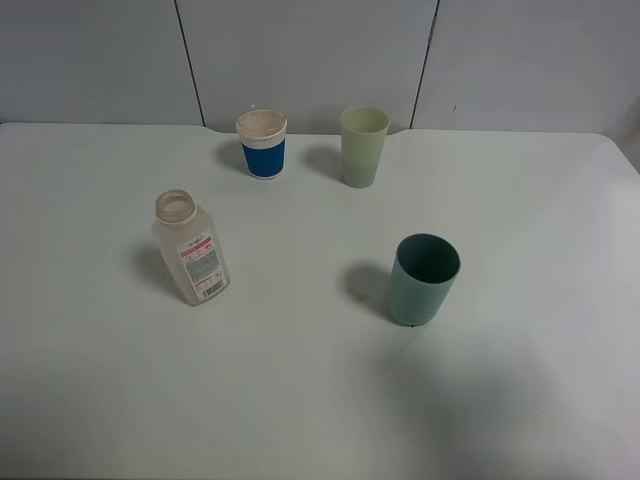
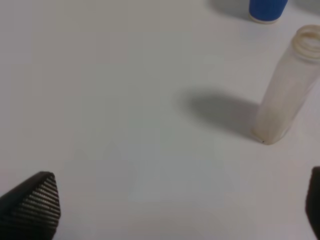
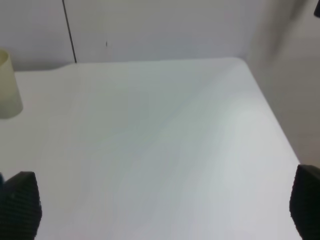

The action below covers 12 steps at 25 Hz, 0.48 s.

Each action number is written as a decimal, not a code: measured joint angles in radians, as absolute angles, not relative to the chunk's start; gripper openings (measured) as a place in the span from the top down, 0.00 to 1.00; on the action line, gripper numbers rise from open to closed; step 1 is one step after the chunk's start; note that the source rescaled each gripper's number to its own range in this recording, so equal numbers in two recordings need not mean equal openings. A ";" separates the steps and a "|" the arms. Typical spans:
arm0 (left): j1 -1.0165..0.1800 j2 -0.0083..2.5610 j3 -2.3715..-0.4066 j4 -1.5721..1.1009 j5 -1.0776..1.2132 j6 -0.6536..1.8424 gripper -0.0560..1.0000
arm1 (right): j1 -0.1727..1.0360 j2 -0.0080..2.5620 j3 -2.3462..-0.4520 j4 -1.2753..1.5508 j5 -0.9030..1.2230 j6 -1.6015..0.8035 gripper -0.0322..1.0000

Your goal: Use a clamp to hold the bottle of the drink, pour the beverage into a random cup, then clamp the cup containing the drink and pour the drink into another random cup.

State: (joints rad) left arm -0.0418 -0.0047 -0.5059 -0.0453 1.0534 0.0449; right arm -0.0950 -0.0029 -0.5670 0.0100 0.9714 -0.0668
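The bottle of the drink [image 1: 190,248] stands upright and uncapped on the left of the white table, label facing front; the left wrist view shows it as well [image 2: 287,100]. No beverage shows in it or in any cup. The teal-green cup [image 1: 423,279] stands right of centre, and the pale yellow-green tumbler [image 1: 364,146] stands at the back, also in the right wrist view [image 3: 7,85]. Neither arm appears in the exterior high view. My left gripper [image 2: 175,210] is open, short of the bottle. Over bare table, my right gripper [image 3: 162,207] is open too.
A blue-banded white paper cup [image 1: 262,145] stands at the back, left of the tumbler, and shows in the left wrist view [image 2: 267,10]. The table's right edge [image 3: 280,130] runs close to the right gripper. A grey panelled wall stands behind the table.
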 joint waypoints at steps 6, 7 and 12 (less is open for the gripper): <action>-0.042 -0.005 -0.506 -0.045 1.053 0.045 0.00 | -0.095 -0.003 -0.508 0.017 1.051 -0.066 0.00; -0.042 -0.005 -0.506 -0.045 1.053 0.045 0.00 | -0.095 -0.003 -0.505 0.013 1.058 -0.066 0.00; -0.042 -0.005 -0.506 -0.045 1.053 0.045 0.00 | -0.095 -0.003 -0.502 0.008 1.058 -0.053 0.00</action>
